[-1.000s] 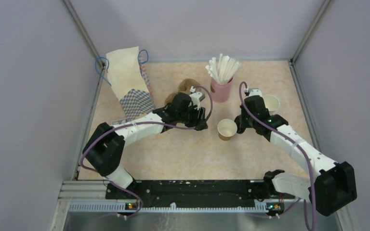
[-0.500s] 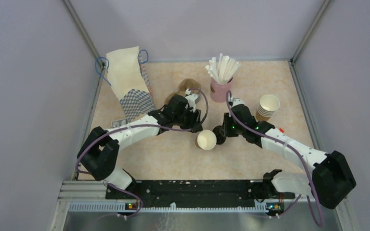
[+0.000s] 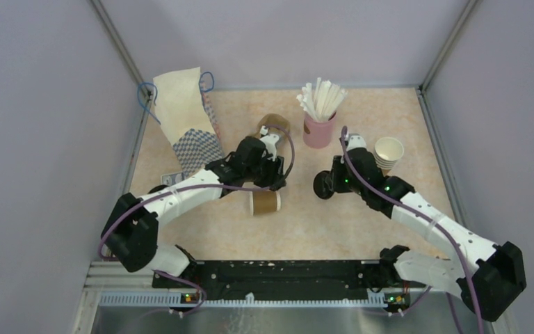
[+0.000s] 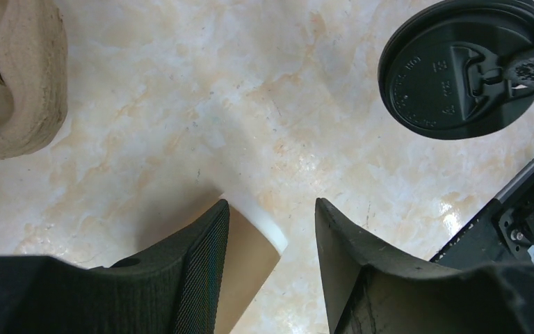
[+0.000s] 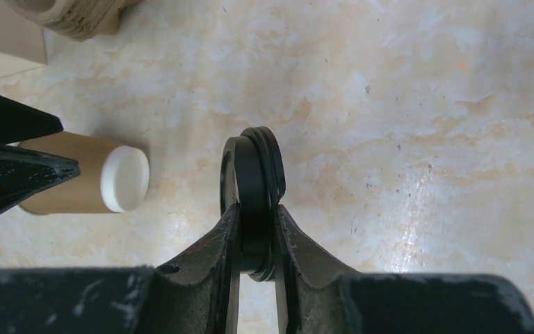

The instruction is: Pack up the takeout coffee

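The takeout coffee is in two parts. Its brown paper cup [image 3: 265, 202] lies on its side on the table, lidless, below my left gripper [image 3: 268, 182]. In the left wrist view the cup [image 4: 250, 243] lies beneath the left finger, with a gap to the right one; that gripper [image 4: 271, 209] is open. My right gripper [image 3: 330, 184] is shut on the round black lid [image 3: 322, 186], held on edge well above the table. The right wrist view has the lid [image 5: 254, 181] pinched between the fingers of that gripper [image 5: 254, 209], and the fallen cup [image 5: 76, 182] at left.
A paper bag [image 3: 188, 125] stands at the back left. A pink cup of white straws [image 3: 320, 129] and a stack of lidless paper cups [image 3: 388, 153] are behind the right arm. A brown cardboard piece [image 3: 272, 124] lies behind the left gripper.
The cup stood upright beside the right gripper; it has moved left and tipped onto its side under the left gripper. The right arm swung left, then drew back with the lid.
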You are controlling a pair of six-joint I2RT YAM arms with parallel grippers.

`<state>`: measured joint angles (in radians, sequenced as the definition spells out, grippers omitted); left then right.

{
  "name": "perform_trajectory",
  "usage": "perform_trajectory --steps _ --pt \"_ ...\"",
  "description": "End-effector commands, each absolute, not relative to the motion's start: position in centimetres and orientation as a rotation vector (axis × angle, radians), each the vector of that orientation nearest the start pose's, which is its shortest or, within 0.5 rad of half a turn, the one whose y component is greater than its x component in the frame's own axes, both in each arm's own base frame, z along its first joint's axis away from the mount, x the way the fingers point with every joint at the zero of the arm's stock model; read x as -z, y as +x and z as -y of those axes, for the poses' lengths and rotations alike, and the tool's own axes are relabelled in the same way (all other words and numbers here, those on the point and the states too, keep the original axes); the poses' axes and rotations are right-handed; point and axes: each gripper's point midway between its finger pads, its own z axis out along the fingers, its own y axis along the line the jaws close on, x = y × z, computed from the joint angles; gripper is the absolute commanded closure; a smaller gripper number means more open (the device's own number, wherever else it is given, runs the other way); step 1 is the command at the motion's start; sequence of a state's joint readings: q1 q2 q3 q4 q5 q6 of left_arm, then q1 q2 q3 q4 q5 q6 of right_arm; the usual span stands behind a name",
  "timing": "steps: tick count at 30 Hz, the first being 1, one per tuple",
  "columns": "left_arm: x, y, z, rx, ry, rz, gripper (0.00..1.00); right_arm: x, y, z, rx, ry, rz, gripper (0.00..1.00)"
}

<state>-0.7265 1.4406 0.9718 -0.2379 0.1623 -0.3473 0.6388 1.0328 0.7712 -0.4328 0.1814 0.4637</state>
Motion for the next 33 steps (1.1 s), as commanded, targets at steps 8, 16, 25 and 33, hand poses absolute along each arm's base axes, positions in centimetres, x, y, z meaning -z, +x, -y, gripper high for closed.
perform_trajectory --steps 8,16,25,33 --pt "-16.0 27.4 27.9 0.657 0.505 -2.253 0.45 -20.0 24.8 -19.9 -0.649 -0.150 -2.088 0.85" --pt "-17.7 24.6 23.1 0.597 0.372 -2.284 0.32 -19.8 24.7 -20.7 -0.685 -0.179 -2.087 0.86" --pt "-13.4 24.0 22.1 0.715 0.172 -2.314 0.34 -20.1 24.2 -20.2 -0.679 -0.200 -2.067 0.86" --pt "-10.7 25.0 21.5 0.709 0.079 -2.340 0.34 -20.2 23.5 -19.1 -0.648 -0.204 -2.063 0.86"
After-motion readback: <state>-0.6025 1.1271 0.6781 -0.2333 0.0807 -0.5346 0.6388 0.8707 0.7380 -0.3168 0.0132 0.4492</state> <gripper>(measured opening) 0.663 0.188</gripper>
